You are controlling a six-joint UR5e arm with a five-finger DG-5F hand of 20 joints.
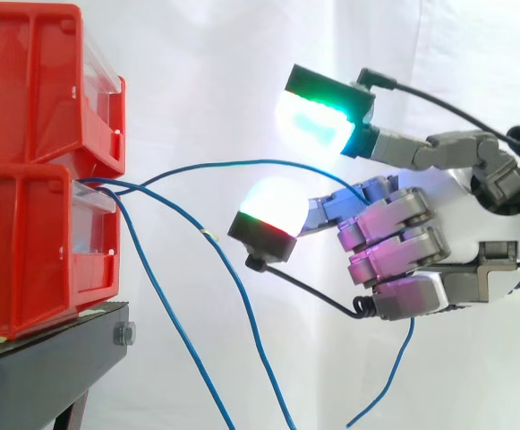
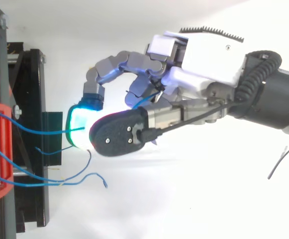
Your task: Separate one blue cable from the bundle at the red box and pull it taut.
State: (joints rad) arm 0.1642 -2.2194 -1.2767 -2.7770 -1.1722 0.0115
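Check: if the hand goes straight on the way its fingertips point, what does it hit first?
Most likely the loose blue cables hanging just ahead of the hand, then the front of the lower red bin. The top view also puts strands in its line, though exact depth is unclear.

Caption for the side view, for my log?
Hand curled round one blue cable from the lower red bin, cable bowed, not yet taut; other blue cables hang loose.

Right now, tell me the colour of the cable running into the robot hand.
Blue. The cable shows best in the side view, entering the robot hand.
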